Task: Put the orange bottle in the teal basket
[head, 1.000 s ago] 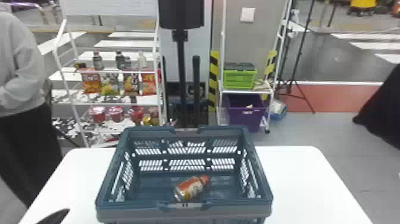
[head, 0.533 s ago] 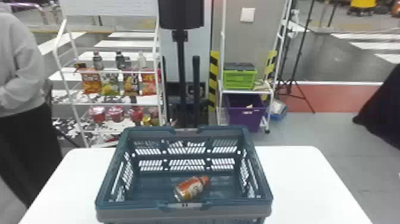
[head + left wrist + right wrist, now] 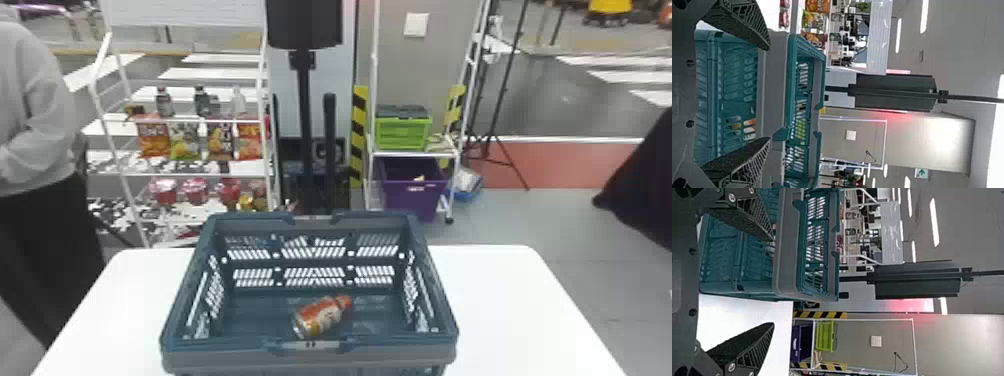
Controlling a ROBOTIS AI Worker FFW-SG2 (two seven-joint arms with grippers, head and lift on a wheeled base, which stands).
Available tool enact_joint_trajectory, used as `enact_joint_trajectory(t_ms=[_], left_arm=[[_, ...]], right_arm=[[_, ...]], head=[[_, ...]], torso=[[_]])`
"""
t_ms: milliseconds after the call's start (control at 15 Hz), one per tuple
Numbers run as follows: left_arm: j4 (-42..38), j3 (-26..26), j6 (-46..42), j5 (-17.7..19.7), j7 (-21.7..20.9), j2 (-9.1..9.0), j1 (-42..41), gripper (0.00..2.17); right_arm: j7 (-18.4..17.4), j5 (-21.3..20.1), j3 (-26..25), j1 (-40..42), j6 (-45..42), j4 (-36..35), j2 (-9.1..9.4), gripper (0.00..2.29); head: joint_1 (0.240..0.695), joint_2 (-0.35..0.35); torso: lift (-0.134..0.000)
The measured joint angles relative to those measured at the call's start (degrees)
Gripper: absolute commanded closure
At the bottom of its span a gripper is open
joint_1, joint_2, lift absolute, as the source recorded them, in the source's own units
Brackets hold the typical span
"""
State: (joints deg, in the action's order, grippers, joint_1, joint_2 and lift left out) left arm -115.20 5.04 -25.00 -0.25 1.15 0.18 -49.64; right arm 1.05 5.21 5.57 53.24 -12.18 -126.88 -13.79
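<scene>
Okay, your orange bottle [image 3: 321,317] on its side inside the teal basket [image 3: 225,357] — your left gripper [image 3: 769,93] and right gripper [image 3: 773,281] facing the basket, both jaws wide open

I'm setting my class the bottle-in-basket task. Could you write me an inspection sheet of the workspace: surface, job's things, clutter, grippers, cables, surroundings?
Surface: white table bearing the basket.
Job's things: orange bottle on its side inside the teal basket, cap toward the far right; basket upright.
Clutter: on the table around the basket, nothing seen.
Grippers: left gripper and right gripper both open, holding nothing.
Cables: a thin dark line, perhaps a cable, on the grey wall beyond.
Surroundings: snack bags on a white rack at left; green crate above a purple bin behind.
</scene>
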Motion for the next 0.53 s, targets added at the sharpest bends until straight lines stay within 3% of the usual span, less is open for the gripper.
enact_joint_trajectory(t_ms=[533], left_arm=[[0.82, 0.02, 0.3, -0.01, 0.43, 0.0, 0.98, 0.08]], right_arm=[[0.06, 0.07, 0.12, -0.61, 0.19, 0.24, 0.07, 0.13]], head=[[0.499, 0.0]], torso=[[0.0]])
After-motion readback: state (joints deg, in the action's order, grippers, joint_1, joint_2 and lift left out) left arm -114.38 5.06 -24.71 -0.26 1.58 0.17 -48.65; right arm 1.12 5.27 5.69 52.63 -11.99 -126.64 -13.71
